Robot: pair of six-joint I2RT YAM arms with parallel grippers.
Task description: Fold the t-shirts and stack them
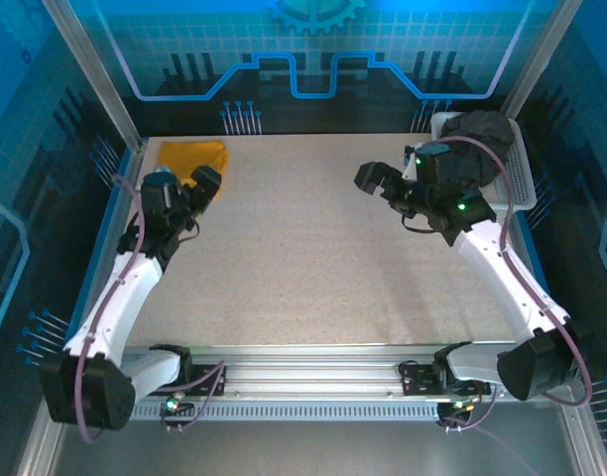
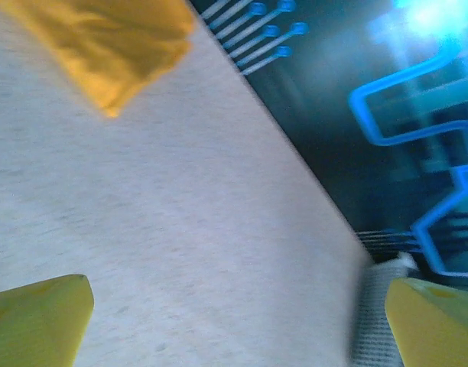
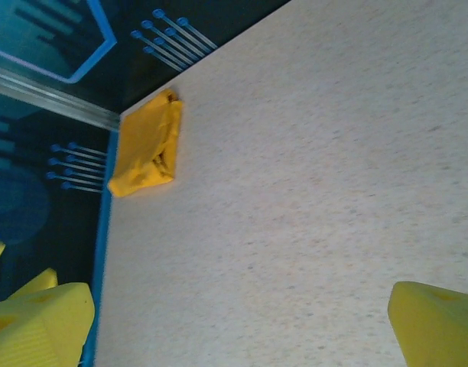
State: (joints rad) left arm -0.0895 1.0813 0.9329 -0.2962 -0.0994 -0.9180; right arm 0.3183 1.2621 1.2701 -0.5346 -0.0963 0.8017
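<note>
The left gripper (image 1: 200, 186) gapes empty just beside the folded orange-yellow t-shirt (image 1: 189, 156) at ten o'clock. The right gripper (image 1: 381, 184), also spread and empty, is near the charcoal t-shirt (image 1: 480, 129) heaped in the basket (image 1: 523, 180) at two o'clock. A pinch that catches the basket with the cloth would likely drag it along.

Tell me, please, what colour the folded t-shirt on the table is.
The t-shirt is bright orange-yellow, clearest in the right wrist view.

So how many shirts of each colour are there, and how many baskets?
Orange-yellow t-shirt: 1, folded on the table
Dark grey t-shirt: 1, bunched in the basket
White basket: 1
Total: 3
</note>
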